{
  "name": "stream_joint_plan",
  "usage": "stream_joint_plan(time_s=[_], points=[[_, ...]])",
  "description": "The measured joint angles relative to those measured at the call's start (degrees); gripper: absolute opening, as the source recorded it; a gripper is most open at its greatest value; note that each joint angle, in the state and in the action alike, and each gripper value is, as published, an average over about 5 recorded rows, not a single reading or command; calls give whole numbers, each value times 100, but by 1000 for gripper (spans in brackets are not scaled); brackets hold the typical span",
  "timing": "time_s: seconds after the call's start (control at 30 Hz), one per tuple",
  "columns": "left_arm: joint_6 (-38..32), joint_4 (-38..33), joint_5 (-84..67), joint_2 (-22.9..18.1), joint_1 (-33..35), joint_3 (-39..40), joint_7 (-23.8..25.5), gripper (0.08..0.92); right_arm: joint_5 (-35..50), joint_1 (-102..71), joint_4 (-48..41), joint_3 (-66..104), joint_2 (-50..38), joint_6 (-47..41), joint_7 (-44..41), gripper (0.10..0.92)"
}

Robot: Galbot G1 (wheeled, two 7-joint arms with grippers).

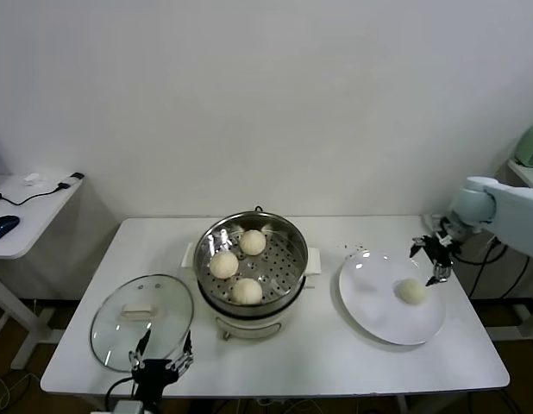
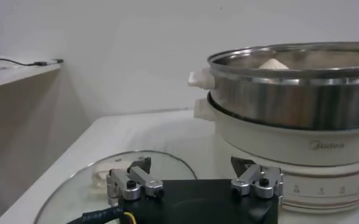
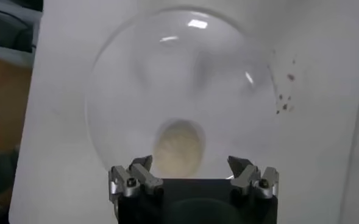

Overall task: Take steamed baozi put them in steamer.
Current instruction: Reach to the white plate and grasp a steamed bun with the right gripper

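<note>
Last bun waiting on the plate, three already in the steamer

We see our right gripper (image 1: 433,262) hovering with its fingers spread apart just above the one bun (image 1: 411,291) left on the white plate (image 1: 370,302), while three buns (image 1: 224,264) sit in the steel steamer (image 1: 288,228) at mid-table. We judge the bun light, soft and easily dented, with a smooth, slightly slippery skin, so we would close gently across its widest middle, low enough on the sides that it cannot squirt out. Our left gripper (image 1: 163,355) is parked with its fingers apart at the near table edge, over the glass lid (image 1: 120,332).
</note>
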Motion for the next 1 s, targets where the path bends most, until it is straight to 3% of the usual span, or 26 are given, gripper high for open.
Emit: stream_joint_plan(time_s=[0.63, 1.0], points=[[27, 45, 12, -21, -22, -6, 1, 823, -686, -1708, -860, 1725, 326, -341, 233, 811], [45, 45, -5, -21, -24, 18, 1, 823, -739, -1766, -929, 1811, 406, -406, 126, 589]])
